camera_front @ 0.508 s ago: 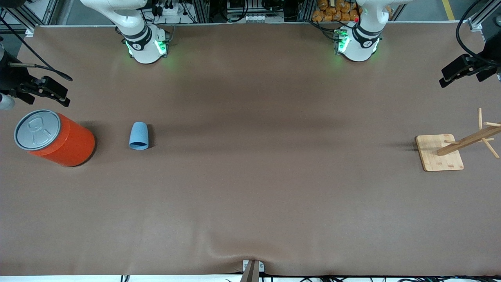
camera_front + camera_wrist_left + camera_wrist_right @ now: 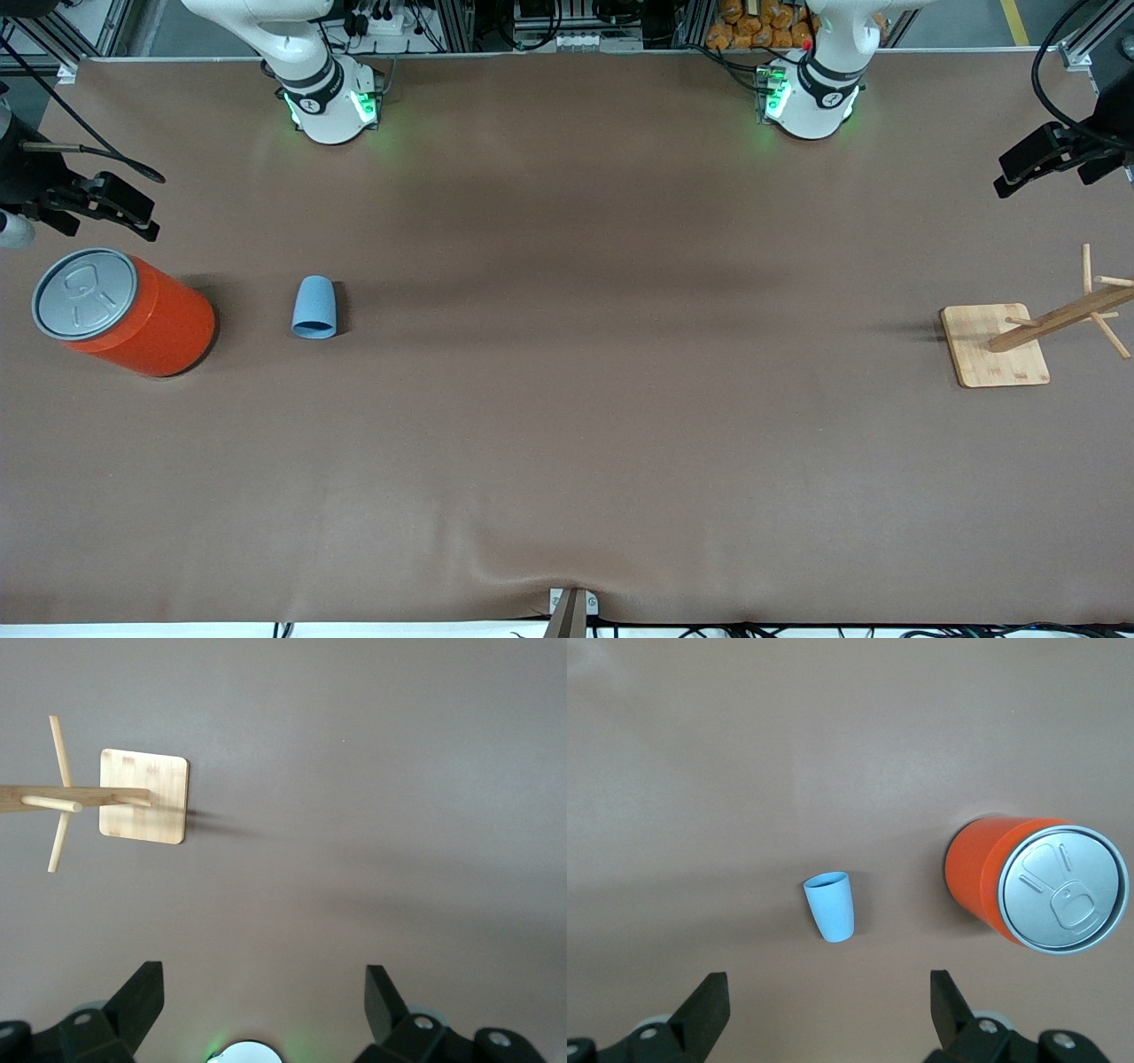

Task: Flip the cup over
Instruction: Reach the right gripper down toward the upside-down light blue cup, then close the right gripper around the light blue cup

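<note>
the cup (image 2: pixel 314 307) lies on its side on the table (image 2: pixel 567 425) toward the right arm's end, beside the can (image 2: pixel 124 312), which stands nearer that end; the peg rack (image 2: pixel 997 344) stands well apart, at the left arm's end

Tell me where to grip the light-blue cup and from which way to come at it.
The cup lies on its side, rim toward the front camera, beside the orange can. Probably best: the open right gripper comes straight down and closes across the tapered wall near mid-length, fingers on its two flanks. The can stands apart, leaving room.
</note>
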Tool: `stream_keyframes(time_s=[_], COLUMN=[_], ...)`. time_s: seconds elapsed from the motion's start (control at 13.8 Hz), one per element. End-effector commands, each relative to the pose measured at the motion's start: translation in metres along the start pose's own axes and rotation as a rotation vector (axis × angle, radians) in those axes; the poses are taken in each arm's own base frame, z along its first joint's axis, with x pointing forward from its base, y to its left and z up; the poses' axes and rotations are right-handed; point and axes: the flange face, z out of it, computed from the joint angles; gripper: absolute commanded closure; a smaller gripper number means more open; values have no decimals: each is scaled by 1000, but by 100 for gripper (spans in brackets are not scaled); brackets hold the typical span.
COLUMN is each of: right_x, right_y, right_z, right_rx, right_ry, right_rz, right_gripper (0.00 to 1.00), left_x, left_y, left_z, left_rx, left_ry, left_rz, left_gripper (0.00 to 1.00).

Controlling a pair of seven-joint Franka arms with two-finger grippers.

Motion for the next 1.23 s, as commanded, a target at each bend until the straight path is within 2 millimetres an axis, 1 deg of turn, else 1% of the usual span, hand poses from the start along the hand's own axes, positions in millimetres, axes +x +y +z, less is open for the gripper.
stream_keyframes(time_s=[0.0,0.07,0.15,0.22,0.29,0.36,0.51,0.65,0.8,0.94,1.16], right_x=[1,-1,3,7,12,15,19,10,2,-1,2], right_y=[-4,-5,-7,-7,-8,-9,-15,-18,-18,-21,-15], right_z=[0,3,16,34,57,85,145,201,247,277,311], right_rx=[32,45,45,41,40,38,55,56,56,56,59], right_ry=[-16,-42,-80,-135,-187,-233,-310,-316,-318,-310,-327], right_rz=[-23,-25,-27,-31,-32,-41,-46,-42,-48,-55,-37], right_gripper=[0,0,0,0,0,0,0,0,0,0,0], left_x=[1,1,1,1,1,2,1,1,1,1,1], left_y=[1,1,0,0,0,-1,1,1,1,2,5], left_z=[-3,-3,-4,-4,-3,-3,-3,-3,-3,-3,-3], left_rx=[16,16,16,16,16,16,16,16,16,16,16], left_ry=[4,4,5,5,4,4,4,4,4,4,4], left_rz=[18,18,17,17,15,15,18,18,20,21,24], left_gripper=[0,0,0,0,0,0,0,0,0,0,0])
